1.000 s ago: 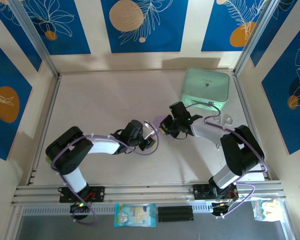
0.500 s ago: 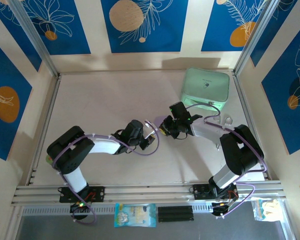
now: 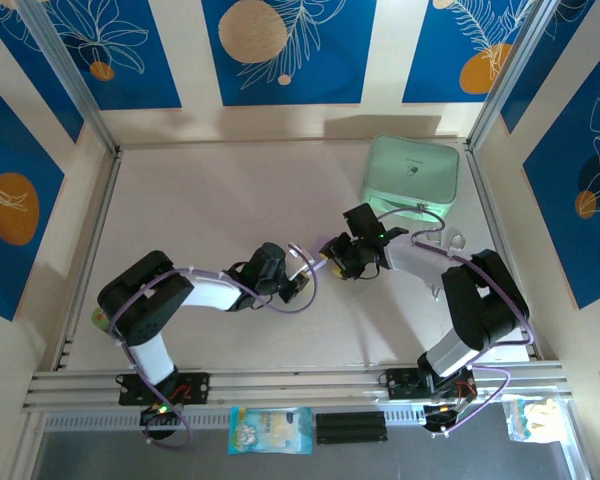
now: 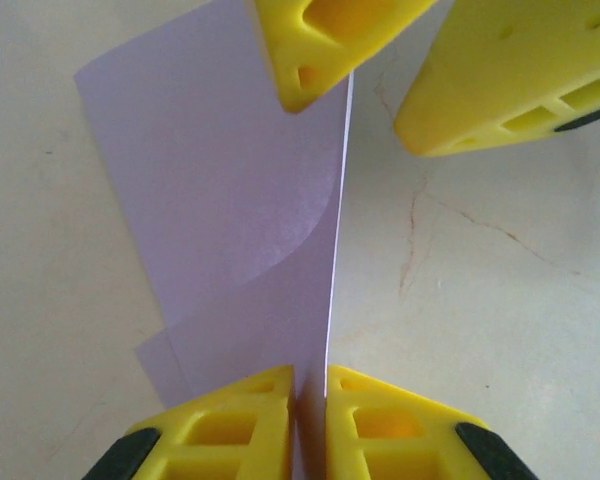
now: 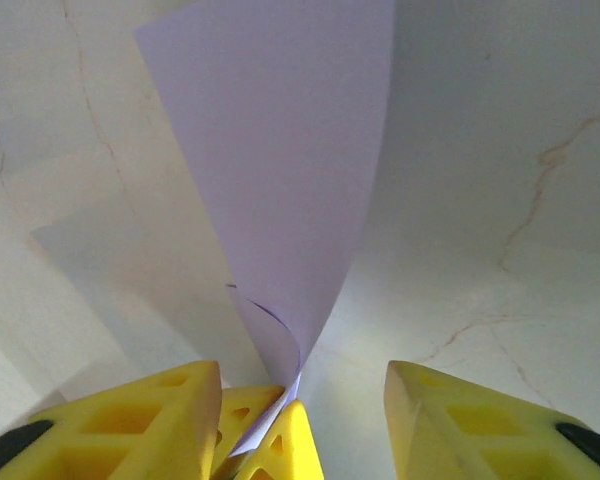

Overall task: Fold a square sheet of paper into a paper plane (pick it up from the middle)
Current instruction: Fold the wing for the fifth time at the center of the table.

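Nearest, at the bottom of the overhead view, both arms rise from a metal rail [image 3: 300, 382] and reach inward to meet just right of the frame's centre. The left tool [image 4: 310, 400] is pinched narrow on the sheet of paper [image 4: 230, 200]; in its own camera the two yellow pads press together at the bottom edge with the lilac sheet clamped between them. The sheet stands on edge rather than lying flat, bowed a little, and its long axis runs straight up that frame, away from the left tool and toward the right one.

The right tool [image 5: 302, 385] faces it from the far end with its jaws apart, holding nothing. In its camera the sheet's curled lower corner sits between them beside the tips of the left tool, and in the left wrist view one of its fingers [image 4: 310, 50] lies against the sheet's upper edge while the other stands off to the right. The paper spans the gap between the two tools, so the left arm alone carries it. My reading is that the next move depends on the right tool taking a fresh grip along this upright edge.

Under them is a pale counter [image 3: 210, 200] with thin brown veins. A mint-green case [image 3: 412, 175] sits near its upper right corner, well apart from the paper, and cream walls with blue panels [image 3: 290, 50] close it in
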